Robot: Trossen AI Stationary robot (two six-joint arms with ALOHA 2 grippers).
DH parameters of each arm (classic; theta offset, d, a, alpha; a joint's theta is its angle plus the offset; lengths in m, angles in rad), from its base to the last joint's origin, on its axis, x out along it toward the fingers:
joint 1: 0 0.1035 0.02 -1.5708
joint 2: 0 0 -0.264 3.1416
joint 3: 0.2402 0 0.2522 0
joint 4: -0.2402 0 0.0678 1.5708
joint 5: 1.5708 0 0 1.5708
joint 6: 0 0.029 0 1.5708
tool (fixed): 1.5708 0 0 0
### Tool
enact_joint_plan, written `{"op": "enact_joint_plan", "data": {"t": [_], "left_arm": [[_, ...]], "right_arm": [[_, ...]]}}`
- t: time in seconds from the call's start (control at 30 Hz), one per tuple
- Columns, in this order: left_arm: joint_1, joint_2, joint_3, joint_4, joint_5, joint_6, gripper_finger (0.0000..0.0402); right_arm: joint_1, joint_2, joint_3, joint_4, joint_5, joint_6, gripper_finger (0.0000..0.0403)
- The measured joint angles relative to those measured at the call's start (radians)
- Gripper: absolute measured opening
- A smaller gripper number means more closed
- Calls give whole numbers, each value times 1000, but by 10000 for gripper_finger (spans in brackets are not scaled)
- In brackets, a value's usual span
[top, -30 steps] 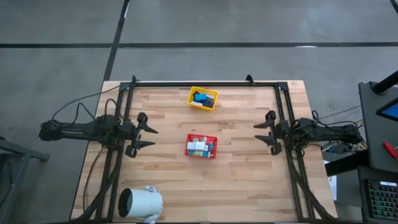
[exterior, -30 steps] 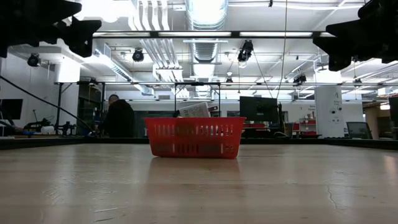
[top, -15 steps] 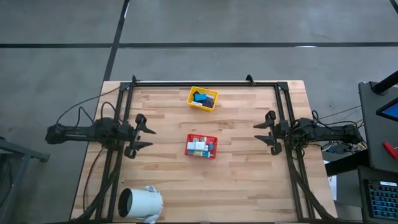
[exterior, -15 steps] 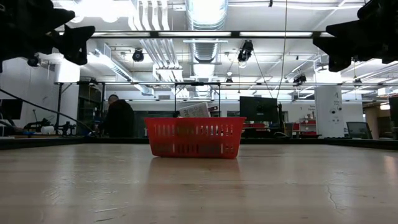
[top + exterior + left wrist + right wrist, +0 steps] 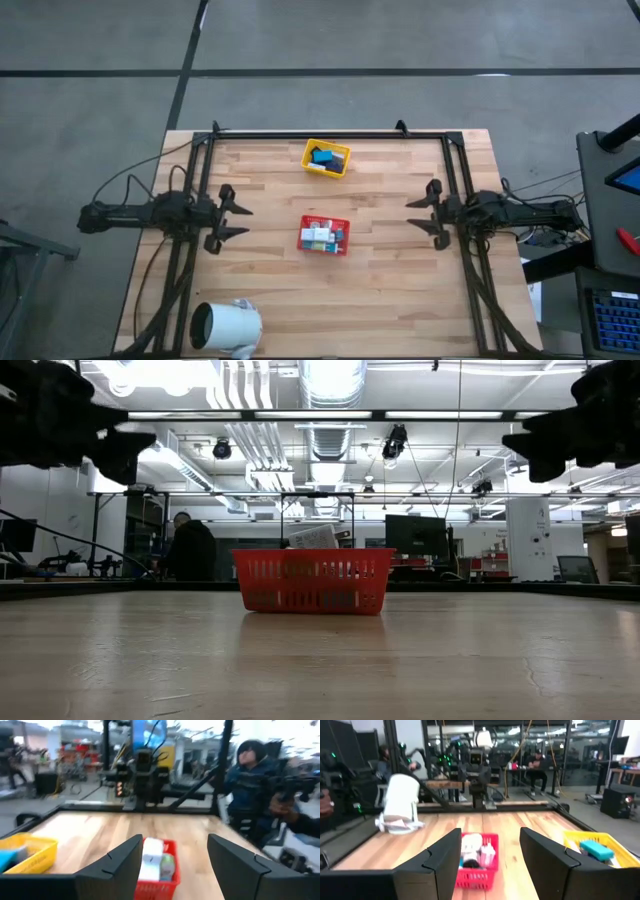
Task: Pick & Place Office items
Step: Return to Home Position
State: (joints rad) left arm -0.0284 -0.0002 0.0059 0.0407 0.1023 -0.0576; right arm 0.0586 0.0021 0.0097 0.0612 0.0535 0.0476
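Small office items in white, teal and pink fill a red tray at the table's middle, also seen as the red tray. More teal and dark items lie in a yellow tray near the far edge. My left gripper hovers open at the table's left side, pointing level toward the red tray. My right gripper hovers open at the right side, facing the red tray. Neither holds anything.
A large white cylinder lies on its side near the table's front left corner. A black frame runs along the far edge and both sides. A person is beyond the table's right side.
My left arm has sunk a little; its gripper stays open. The right arm has sunk slightly, and both trays have kept still.
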Motion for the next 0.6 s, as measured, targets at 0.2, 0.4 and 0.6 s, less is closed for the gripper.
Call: {"op": "enact_joint_plan", "data": {"t": [0.2, 0.4, 0.6], "left_arm": [[0, 0, 0, -34, -65, -3, 227], [0, 0, 0, -35, -65, -6, 227], [0, 2, 0, -35, -65, -21, 227]], "right_arm": [[-1, 0, 0, -42, 28, -23, 201], [0, 19, 0, -41, 27, -32, 201], [0, 74, 0, -42, 26, -15, 201]]}}
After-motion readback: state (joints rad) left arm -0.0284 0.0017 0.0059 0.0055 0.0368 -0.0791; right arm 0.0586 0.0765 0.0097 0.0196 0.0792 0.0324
